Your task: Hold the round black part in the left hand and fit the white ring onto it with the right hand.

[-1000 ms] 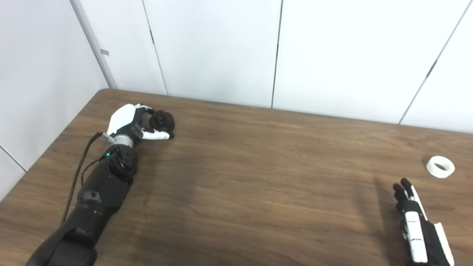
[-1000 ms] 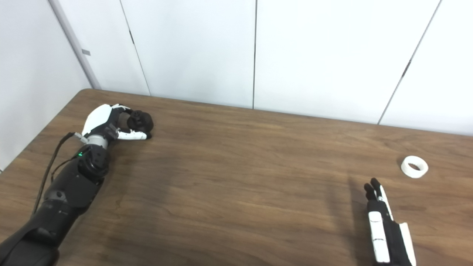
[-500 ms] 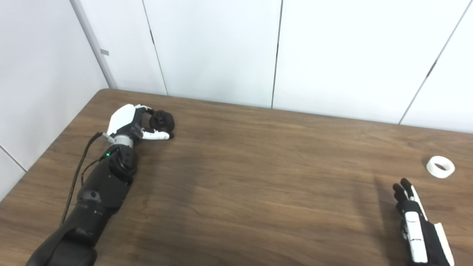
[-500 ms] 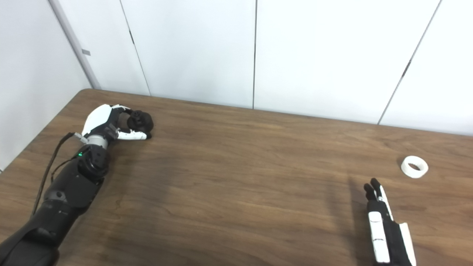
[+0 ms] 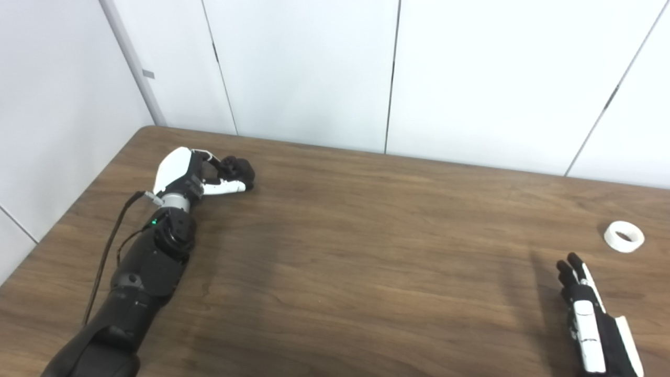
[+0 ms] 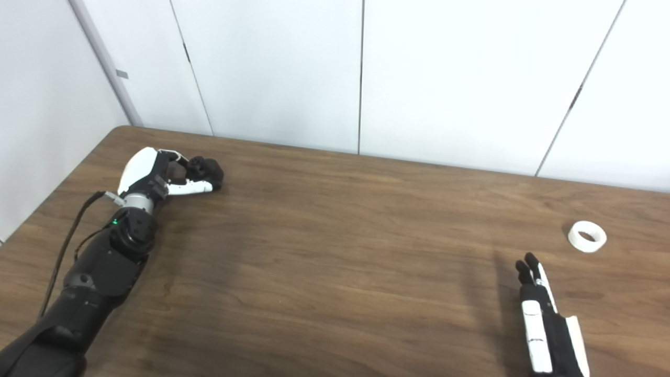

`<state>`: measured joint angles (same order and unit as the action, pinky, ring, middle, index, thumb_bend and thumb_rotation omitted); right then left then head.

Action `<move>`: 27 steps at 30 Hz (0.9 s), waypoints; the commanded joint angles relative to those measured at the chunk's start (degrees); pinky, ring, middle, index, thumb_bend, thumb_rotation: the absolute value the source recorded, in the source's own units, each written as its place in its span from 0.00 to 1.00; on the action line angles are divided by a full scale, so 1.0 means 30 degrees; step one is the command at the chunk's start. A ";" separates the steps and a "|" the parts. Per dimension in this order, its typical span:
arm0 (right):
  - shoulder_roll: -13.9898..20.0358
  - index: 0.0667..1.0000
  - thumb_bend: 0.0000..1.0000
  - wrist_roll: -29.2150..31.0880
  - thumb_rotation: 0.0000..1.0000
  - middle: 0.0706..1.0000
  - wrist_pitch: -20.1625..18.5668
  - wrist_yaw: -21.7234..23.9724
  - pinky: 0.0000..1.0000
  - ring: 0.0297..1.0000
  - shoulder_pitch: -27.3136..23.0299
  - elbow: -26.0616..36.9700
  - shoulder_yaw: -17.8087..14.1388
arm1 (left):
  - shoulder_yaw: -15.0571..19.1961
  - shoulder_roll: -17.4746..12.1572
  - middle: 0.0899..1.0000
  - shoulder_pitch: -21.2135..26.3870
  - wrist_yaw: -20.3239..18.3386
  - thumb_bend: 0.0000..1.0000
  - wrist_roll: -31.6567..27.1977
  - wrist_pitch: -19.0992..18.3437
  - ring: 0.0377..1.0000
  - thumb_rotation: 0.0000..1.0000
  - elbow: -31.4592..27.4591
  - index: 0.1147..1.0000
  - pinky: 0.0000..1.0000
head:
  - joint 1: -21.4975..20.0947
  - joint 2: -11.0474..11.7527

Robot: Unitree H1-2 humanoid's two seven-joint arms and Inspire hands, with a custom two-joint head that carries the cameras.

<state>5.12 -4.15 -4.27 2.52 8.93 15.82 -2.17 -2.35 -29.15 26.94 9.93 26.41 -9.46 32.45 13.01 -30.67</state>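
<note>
My left hand (image 5: pixel 201 175) is at the table's far left corner, its fingers and thumb closed around the round black part (image 5: pixel 238 170), which is partly hidden by them. The white ring (image 5: pixel 623 236) lies flat on the wood at the far right. My right hand (image 5: pixel 589 314) rests low at the bottom right, fingers straight and together, holding nothing, a short way in front of the ring and to its left.
The brown wooden table (image 5: pixel 366 251) ends at white wall panels (image 5: pixel 314 68) behind. A black cable (image 5: pixel 107 251) runs along my left forearm near the table's left edge.
My left hand has lifted and shifted a little to the right with the black part in it. The right hand and the white ring have not moved.
</note>
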 commanded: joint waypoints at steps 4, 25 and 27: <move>0.0208 0.97 0.35 0.0250 1.00 0.95 0.0769 0.0118 1.00 0.97 0.0630 0.0382 0.0011 | 0.0221 -0.0464 0.76 0.0632 0.0666 0.52 -0.0021 0.0839 0.91 0.05 -0.0063 0.42 1.00 | 0.0056 -0.0025; 0.0125 0.96 0.36 0.0012 1.00 0.94 0.0764 -0.0013 1.00 0.97 0.0451 0.0264 0.0063 | -0.0137 -0.0435 0.74 -0.0806 0.0970 0.52 0.0811 0.1690 0.88 0.05 -0.2615 0.42 1.00 | -0.0234 -0.0059; 0.0124 0.96 0.36 -0.0069 1.00 0.94 0.0684 -0.0004 1.00 0.97 0.0438 0.0275 0.0100 | -0.0313 -0.0401 0.74 -0.1023 0.0883 0.52 0.1077 0.1577 0.88 0.05 -0.3186 0.42 1.00 | -0.0319 -0.0069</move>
<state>5.15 -4.22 -4.00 2.59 8.98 15.63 -2.16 -3.42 -29.13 22.22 11.00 28.39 -5.92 25.29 12.04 -30.85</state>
